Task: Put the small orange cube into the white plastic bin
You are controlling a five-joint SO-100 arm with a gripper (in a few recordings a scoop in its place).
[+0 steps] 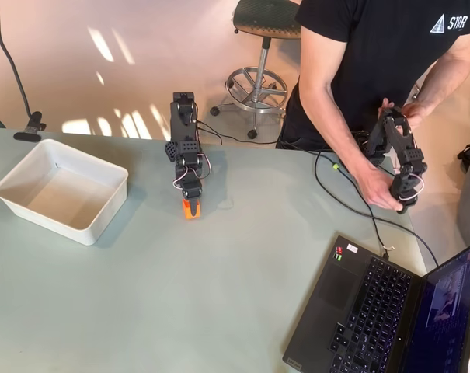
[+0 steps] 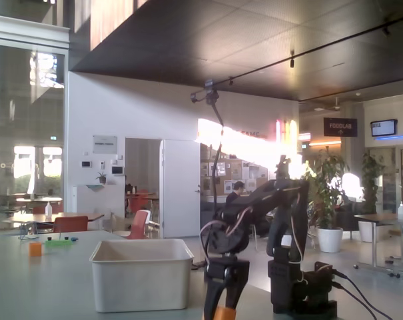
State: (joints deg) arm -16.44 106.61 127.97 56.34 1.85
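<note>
I see a bright orange cube (image 1: 190,208) against the pale grey-green table (image 1: 180,295), with the black gripper (image 1: 190,203) on it; in the fixed view the same orange (image 2: 222,313) shows below the black gripper (image 2: 218,308). The bin (image 1: 60,190) is white, off-white in the fixed view (image 2: 142,275). My arm (image 1: 185,140) is black with pale wires. The laptop (image 1: 374,311) is dark grey with a bluish-purple screen. The person's shirt (image 1: 374,47) is black with a white logo. Another orange block (image 2: 34,249) and a green piece (image 2: 57,243) sit far off.
</note>
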